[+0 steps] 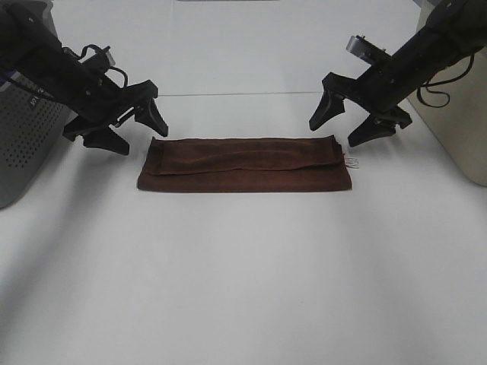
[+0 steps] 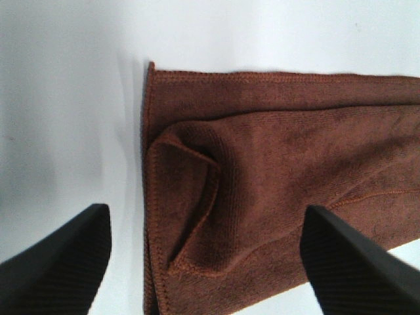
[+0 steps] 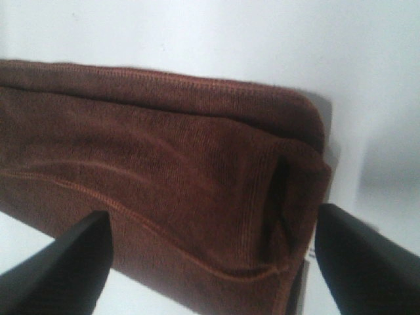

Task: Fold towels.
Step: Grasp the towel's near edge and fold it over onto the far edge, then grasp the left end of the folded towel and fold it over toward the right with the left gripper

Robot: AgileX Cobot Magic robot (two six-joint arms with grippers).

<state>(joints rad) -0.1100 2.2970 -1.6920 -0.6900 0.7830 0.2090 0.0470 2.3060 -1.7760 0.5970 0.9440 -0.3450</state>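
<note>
A dark reddish-brown towel (image 1: 245,164) lies folded into a long strip on the white table, its top layer slightly short of the lower one's near edge. A small white tag (image 1: 352,160) sticks out at its right end. My left gripper (image 1: 135,129) hangs open just above the strip's far left corner, holding nothing. In the left wrist view the towel's left end (image 2: 262,170) shows a loose, rolled corner. Over the far right corner my right gripper (image 1: 344,123) is open too and empty. The right wrist view shows the towel's right end (image 3: 164,170) with its layers gaping.
A grey perforated box (image 1: 23,137) stands at the left edge of the table, under the left arm. A beige box (image 1: 464,114) stands at the right edge behind the right arm. White tabletop (image 1: 243,281) spreads in front of the towel.
</note>
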